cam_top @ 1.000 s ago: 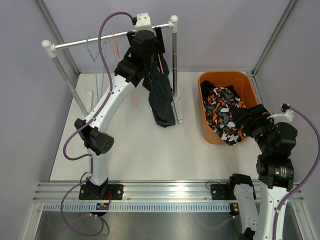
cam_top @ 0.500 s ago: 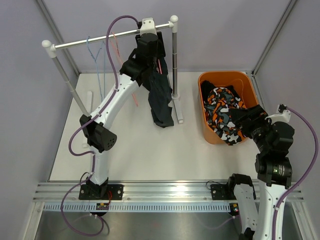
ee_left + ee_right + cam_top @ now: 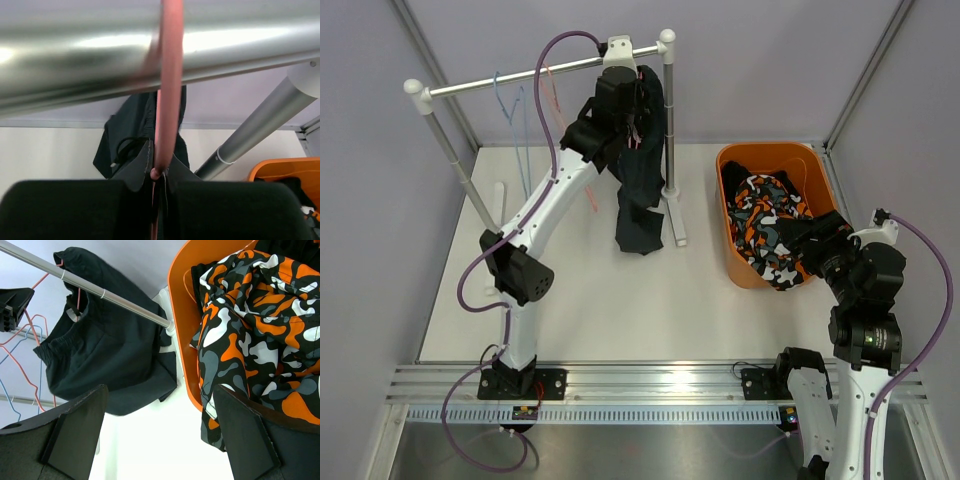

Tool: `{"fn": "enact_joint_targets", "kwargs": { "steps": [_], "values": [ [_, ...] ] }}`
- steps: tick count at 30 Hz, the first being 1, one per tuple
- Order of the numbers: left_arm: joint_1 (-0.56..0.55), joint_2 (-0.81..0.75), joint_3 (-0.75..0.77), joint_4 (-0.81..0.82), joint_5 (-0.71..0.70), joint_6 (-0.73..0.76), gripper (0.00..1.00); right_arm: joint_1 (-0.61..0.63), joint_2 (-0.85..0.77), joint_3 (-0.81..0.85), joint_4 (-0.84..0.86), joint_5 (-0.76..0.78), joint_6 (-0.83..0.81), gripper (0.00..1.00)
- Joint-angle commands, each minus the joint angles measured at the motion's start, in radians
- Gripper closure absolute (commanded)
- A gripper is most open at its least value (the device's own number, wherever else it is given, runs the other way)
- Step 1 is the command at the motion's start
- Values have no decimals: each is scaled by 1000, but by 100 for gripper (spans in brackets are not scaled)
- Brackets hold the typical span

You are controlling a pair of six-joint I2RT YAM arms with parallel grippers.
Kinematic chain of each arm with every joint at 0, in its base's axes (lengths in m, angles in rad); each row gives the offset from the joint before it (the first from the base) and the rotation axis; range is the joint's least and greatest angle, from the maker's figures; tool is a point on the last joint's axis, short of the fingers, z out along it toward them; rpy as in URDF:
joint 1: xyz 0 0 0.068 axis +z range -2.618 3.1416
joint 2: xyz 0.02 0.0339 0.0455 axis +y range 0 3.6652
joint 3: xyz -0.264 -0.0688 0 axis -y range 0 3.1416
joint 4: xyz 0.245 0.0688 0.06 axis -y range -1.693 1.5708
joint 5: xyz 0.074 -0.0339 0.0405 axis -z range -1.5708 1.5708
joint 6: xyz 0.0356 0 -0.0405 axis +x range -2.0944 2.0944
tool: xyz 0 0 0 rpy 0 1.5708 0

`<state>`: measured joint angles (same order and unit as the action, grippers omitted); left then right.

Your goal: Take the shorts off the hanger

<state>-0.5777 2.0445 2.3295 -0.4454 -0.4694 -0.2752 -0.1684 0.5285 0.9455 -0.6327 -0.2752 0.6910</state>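
A pair of black shorts (image 3: 638, 200) hangs from a pink hanger (image 3: 638, 128) on the rail (image 3: 520, 78), close to the right post. High at the rail, my left gripper (image 3: 628, 105) is shut on that pink hanger (image 3: 167, 100), whose wire runs over the rail (image 3: 100, 50) and down between the fingers (image 3: 60, 210). The black shorts (image 3: 135, 130) show below and beyond them. Camouflage shorts (image 3: 770, 230) lie in the orange bin (image 3: 725, 160), partly draped over its front rim. My right gripper (image 3: 807, 235) hovers open at the bin's near side, holding nothing (image 3: 160, 425).
Empty blue hangers (image 3: 515, 110) and a pink one (image 3: 552, 90) hang further left on the rail. The rack's right post (image 3: 669, 120) stands just beside the black shorts. Something black lies under the camouflage shorts (image 3: 255, 315) at the back of the bin (image 3: 182, 330).
My left gripper has moved down a little at the rail and closed on the pink hanger. The black shorts have swung a little up and toward the right post. The right arm is still.
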Motion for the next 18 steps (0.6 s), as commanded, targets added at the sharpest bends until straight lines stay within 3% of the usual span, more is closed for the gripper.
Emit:
{"fn": "enact_joint_targets", "kwargs": {
  "steps": [1,11,18],
  "values": [
    [4,-32,19,47,-1,8,100,1,2,-1,39,-19,-19,5],
    [2,-179,19,13,-18,102,100,1,28,15,45,-27,-34,5],
    [-2,-366,-212,17,83,99,100,3,54,33,57,-22,-50,4]
  ]
}}
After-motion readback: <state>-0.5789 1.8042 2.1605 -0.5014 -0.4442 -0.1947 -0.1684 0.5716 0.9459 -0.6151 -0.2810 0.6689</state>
